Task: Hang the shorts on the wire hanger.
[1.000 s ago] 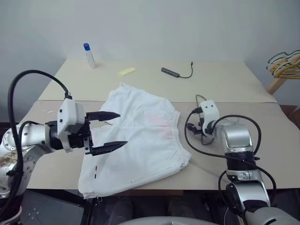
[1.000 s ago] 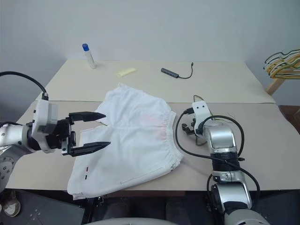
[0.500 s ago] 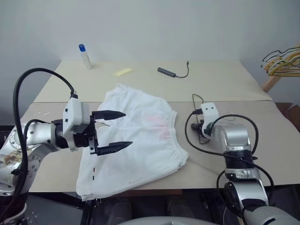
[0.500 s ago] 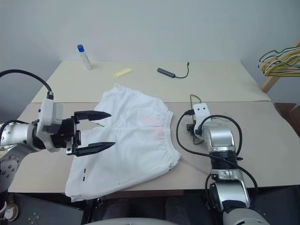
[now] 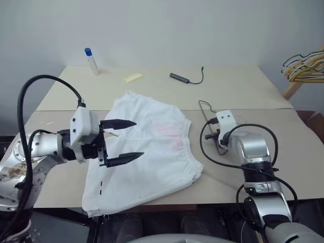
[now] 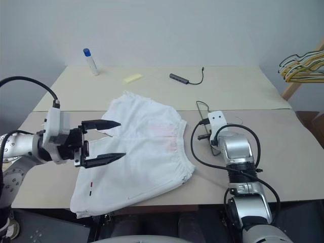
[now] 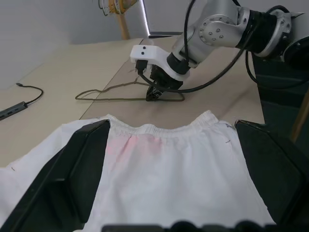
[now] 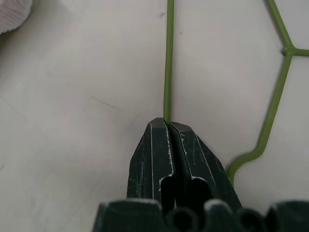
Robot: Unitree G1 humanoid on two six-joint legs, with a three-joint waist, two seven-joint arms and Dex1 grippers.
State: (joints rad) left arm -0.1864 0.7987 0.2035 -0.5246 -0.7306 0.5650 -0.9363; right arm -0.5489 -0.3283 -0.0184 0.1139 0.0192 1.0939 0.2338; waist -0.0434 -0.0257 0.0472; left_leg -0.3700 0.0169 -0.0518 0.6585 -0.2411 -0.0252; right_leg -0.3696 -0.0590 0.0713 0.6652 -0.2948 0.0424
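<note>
Lying spread flat toward the surface's near edge, the shorts (image 5: 149, 147) wait unhung. Just beside their waistband, the wire hanger (image 8: 168, 58) has now been pinched: the right pincer (image 8: 169, 126), wide a second ago, has snapped closed on its thin wire. Lifting looks possible next. The left pincer (image 5: 125, 140) hovers agape over the cloth, empty.

Two beige tabletops (image 5: 238, 88) pushed together, a seam running between them, set against a plain pale wall (image 5: 167, 28). At the far right, a slanted wooden post (image 5: 292, 88) carrying a bunch of yellow and dark hangers (image 5: 306, 68). Dark floor (image 5: 55, 230) below the near table edge; even, soft light, no strong shadows.
</note>
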